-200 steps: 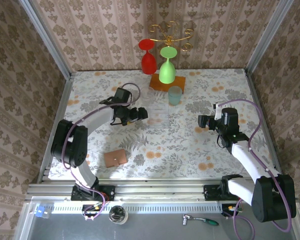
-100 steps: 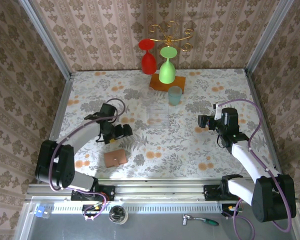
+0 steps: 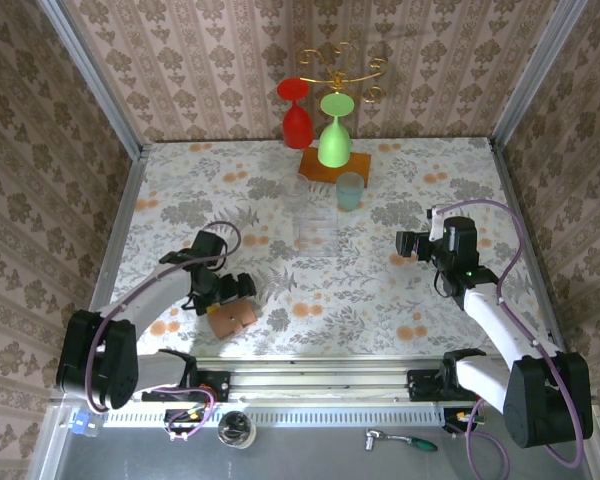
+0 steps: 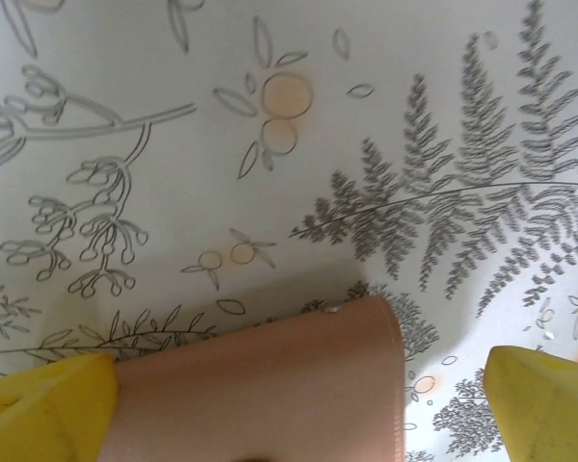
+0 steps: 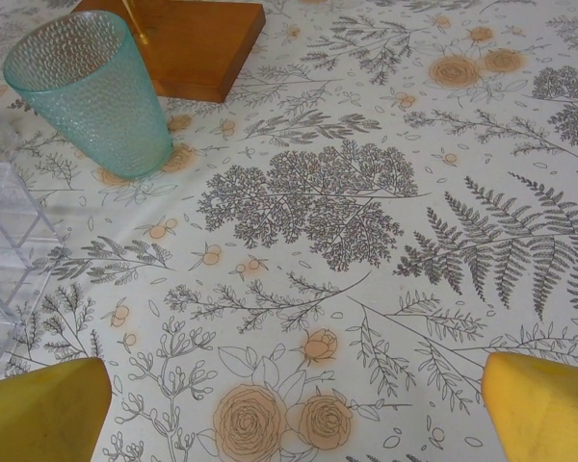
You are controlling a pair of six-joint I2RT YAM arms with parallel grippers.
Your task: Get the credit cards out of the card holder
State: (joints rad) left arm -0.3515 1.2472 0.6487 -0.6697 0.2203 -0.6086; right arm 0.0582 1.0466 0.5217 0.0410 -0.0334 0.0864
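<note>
The card holder (image 3: 230, 317), folded shut near the bench's (image 3: 370, 300) front left, is framed by the wide-open left gripper (image 3: 236, 289); the approach is judged under way, lowering and closing is called for next, and the right gripper (image 3: 404, 245) is held open well apart.

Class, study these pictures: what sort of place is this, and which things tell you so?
Likely a robot test booth dressed as a dining room: wallpapered panels enclose a floral tablecloth, a left arm and right arm are bolted to a metal rail, and coloured goblets hang on a gold stand.
</note>
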